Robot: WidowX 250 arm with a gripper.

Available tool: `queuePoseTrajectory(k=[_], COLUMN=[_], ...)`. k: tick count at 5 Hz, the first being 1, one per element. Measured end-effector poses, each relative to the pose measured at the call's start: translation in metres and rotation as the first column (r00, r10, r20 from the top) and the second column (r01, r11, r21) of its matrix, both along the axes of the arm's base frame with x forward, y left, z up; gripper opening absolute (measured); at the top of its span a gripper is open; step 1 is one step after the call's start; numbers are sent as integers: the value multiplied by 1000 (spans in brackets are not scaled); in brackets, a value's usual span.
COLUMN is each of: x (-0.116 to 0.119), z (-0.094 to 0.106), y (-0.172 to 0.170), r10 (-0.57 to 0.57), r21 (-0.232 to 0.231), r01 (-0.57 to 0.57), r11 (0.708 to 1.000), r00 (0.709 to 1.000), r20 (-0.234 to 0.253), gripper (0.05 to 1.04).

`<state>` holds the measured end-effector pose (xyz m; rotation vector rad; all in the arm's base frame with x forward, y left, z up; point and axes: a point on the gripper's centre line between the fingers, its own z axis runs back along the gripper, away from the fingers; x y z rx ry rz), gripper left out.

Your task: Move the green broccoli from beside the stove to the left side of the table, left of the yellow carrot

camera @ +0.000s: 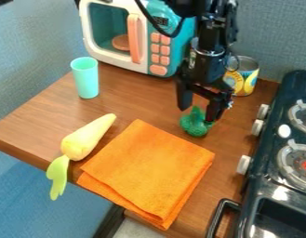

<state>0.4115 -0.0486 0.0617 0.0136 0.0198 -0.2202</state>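
Note:
The black gripper [198,108] hangs pointing down right of the table's middle, its two fingers spread apart. Just below and between the fingertips is a small green toy [196,122], resembling a pepper or broccoli, resting on the wood; the right finger overlaps or touches its right side, and I cannot tell which. In front of it lies a folded orange cloth [149,169]. To the cloth's left rests a pale yellow toy vegetable [87,138] with green leaves that stick out over the table edge.
A turquoise cup [85,78] stands at the left, near a toy microwave [131,39] at the back. Behind the gripper, to the right, is a can [245,76]. A dark toy stove [285,153] with knobs borders the wooden table [37,121] on the right.

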Motion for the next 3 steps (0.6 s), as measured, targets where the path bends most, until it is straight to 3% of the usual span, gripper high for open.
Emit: queuePoseTrajectory(k=[1, 3], x=[3, 4], z=[-3, -2], y=[2, 2], r10=[8, 11], r21=[19, 17], r01=[-8, -11], r11=[1000, 1000], r00=[1000, 1000], r20=[-16, -21], gripper=[967, 406])
